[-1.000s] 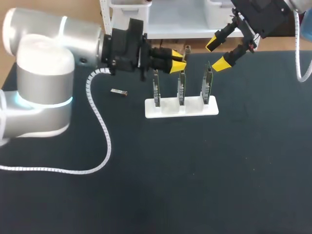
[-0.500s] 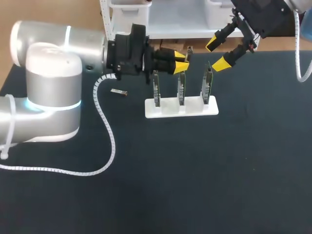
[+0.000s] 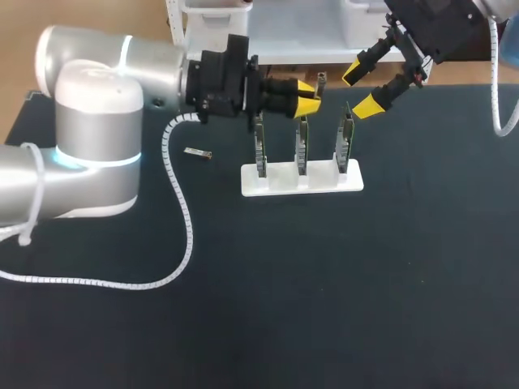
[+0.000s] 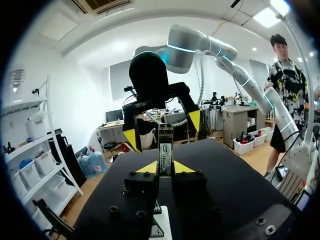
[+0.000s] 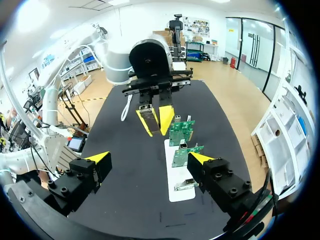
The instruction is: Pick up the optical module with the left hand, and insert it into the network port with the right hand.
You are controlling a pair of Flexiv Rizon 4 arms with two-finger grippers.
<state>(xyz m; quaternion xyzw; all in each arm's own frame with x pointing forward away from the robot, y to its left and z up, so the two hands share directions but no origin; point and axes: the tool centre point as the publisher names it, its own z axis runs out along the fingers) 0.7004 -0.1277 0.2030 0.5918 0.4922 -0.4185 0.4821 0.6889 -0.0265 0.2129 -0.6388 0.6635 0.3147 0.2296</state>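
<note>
The left gripper (image 3: 309, 96) is closed on the optical module (image 3: 322, 79), which is held upright between its yellow fingertips (image 4: 183, 167) near the far edge of the table (image 3: 340, 292). Just in front, three network cards (image 3: 302, 144) are stood in a white stand (image 3: 280, 180). The right gripper (image 3: 362, 89) is held spread wide near the right card. A second small module (image 3: 197, 153) is seen lying left of the stand.
</note>
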